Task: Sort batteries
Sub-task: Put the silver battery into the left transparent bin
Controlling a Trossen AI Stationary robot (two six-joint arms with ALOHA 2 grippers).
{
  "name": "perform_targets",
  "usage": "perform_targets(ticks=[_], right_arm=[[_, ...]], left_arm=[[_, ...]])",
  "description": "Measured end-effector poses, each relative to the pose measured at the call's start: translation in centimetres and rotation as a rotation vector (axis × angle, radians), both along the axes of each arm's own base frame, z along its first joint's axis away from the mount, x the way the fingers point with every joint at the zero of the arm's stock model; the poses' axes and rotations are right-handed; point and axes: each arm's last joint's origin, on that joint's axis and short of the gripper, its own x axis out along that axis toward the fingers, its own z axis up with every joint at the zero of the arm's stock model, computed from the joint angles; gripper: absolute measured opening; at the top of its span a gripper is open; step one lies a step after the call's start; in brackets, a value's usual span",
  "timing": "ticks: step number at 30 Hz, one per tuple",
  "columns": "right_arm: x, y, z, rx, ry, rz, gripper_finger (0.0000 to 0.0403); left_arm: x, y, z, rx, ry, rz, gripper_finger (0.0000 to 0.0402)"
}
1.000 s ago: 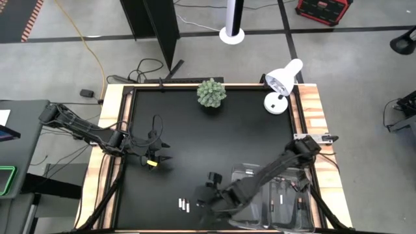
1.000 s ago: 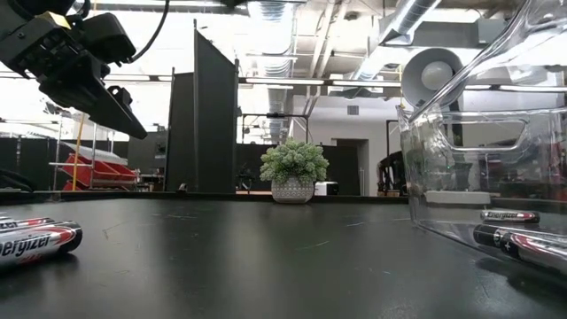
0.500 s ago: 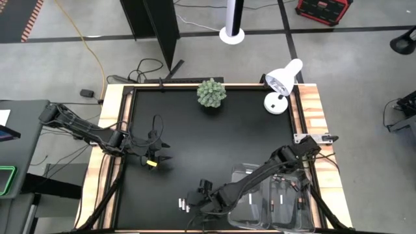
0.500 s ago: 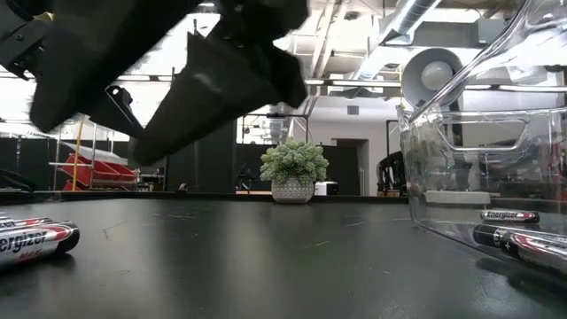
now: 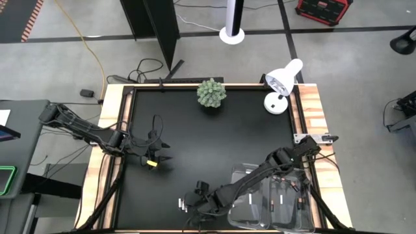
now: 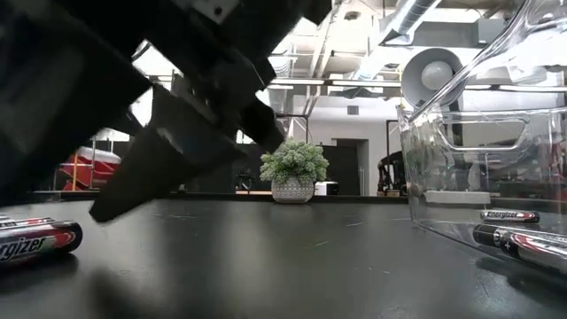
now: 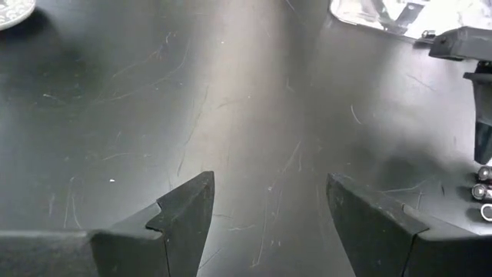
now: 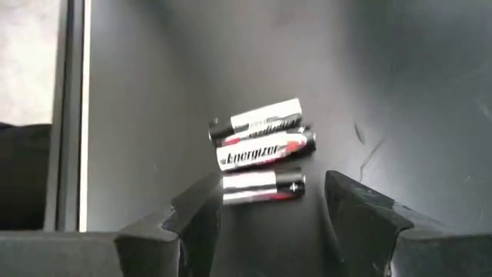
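Observation:
Three loose batteries (image 8: pixel 261 154), silver and black with red ends, lie side by side on the black mat near its near edge (image 5: pixel 183 206); the low view shows them at far left (image 6: pixel 34 241). More batteries (image 6: pixel 509 217) lie in the clear bins (image 5: pixel 276 198). My right gripper (image 8: pixel 267 201) is open and hovers low over the loose three, one finger on each side of the nearest battery (image 8: pixel 261 186) without touching it; it looms dark in the low view (image 6: pixel 177 133). My left gripper (image 5: pixel 161 159) waits open over the mat's left part (image 7: pixel 269 192).
A small potted plant (image 5: pixel 212 93) and a white desk lamp (image 5: pixel 283 83) stand at the mat's far edge. The clear bins fill the near right corner, under my right arm. Wooden table borders (image 5: pixel 311 110) frame the mat; bare mat lies between the two grippers.
My right arm has swung from beside the bins toward the table's left and near edge, coming down over the three loose batteries. In the low view it has grown from out of sight to filling the upper left. The batteries have not moved.

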Motion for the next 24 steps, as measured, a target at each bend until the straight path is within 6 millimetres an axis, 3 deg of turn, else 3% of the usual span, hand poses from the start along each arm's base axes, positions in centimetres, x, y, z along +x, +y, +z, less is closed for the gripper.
perform_targets(ticks=[24], right_arm=[[0.2,0.16,-0.19,0.01,-0.033,-0.032,0.0242]], left_arm=[[0.0,-0.01,0.0,0.005,0.001,-0.003,0.0247]])
